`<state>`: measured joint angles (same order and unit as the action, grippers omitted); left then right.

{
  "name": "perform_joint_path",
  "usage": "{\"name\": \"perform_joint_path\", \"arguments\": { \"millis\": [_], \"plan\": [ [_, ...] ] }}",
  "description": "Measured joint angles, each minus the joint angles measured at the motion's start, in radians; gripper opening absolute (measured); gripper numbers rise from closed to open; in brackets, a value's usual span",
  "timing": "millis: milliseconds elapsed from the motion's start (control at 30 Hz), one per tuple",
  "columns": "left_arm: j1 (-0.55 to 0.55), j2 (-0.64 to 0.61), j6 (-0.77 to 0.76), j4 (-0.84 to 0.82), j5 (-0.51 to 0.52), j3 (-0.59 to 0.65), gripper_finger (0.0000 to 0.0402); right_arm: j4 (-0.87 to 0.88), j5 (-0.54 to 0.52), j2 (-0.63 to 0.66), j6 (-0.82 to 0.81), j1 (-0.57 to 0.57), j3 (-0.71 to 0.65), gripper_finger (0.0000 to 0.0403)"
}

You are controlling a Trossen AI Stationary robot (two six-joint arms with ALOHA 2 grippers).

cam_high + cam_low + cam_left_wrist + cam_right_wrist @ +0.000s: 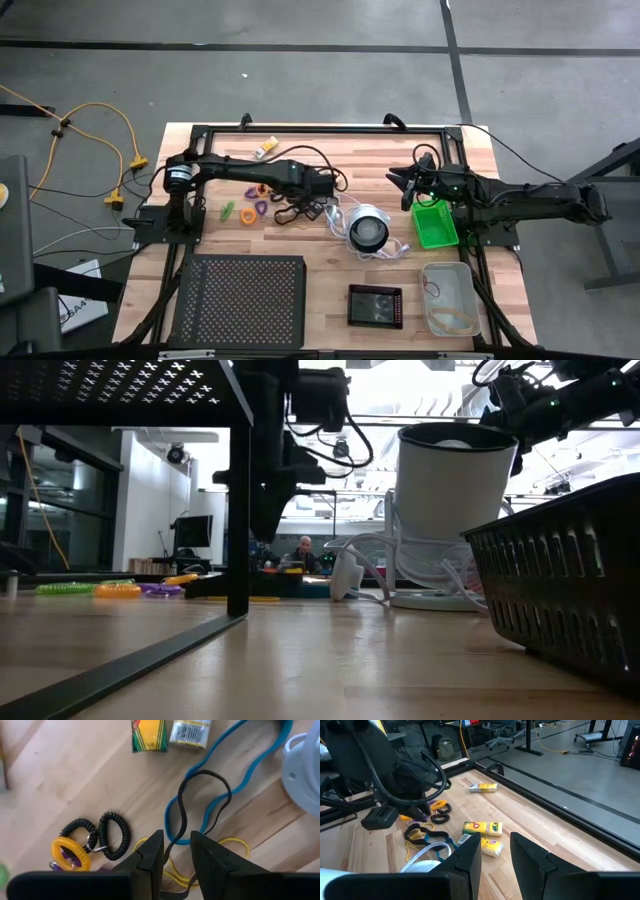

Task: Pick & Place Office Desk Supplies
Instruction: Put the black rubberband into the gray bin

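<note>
The office desk supplies lie loose on the wooden table [330, 140]. A dark cord [202, 775] and a teal cord [235, 750] lie tangled over yellow bands [235, 842]. Black coil loops [112, 835] and an orange one [70, 851] lie beside them, and two yellow-and-white packs [149, 734] lie just past the cords. My left gripper [177, 847] points down over the cords, open, with both cords running between its fingers; it shows above the table in the low view [265, 520]. My right gripper [495, 850] waits open, nothing in it, over bare table past the green tray's far end [408, 185].
A round white-and-black object [368, 230] with a white cord stands just right of the cords. The green tray [435, 225] sits farther right. A black mesh tray [240, 295], a small black tray [375, 305] and a clear tray [450, 295] line the near edge. Another pack [265, 150] lies at the far edge.
</note>
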<state>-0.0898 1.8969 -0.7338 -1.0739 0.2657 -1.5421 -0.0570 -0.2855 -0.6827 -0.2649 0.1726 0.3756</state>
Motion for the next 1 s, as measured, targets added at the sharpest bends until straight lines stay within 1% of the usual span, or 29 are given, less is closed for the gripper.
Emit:
{"name": "perform_joint_path", "arguments": {
  "millis": [200,333,400,700,1000],
  "plan": [
    [0.000,0.000,0.000,0.017,-0.007,0.059,0.0090,0.001,0.000,0.000,0.000,0.000,0.000,0.0091],
    [0.000,0.000,0.001,0.055,-0.046,0.099,0.0090,0.001,0.000,0.000,0.000,0.000,0.000,0.0091],
    [0.000,0.000,0.011,0.065,-0.049,0.108,0.0090,0.001,0.000,0.000,0.000,0.000,0.000,0.0091],
    [-0.004,0.000,0.136,0.126,-0.043,0.112,0.0090,0.001,0.000,0.000,0.000,0.000,0.000,0.0091],
    [-0.026,0.016,0.186,0.146,-0.055,0.114,0.0090,0.001,0.000,0.000,0.000,0.000,0.000,0.0091]
  ]
}}
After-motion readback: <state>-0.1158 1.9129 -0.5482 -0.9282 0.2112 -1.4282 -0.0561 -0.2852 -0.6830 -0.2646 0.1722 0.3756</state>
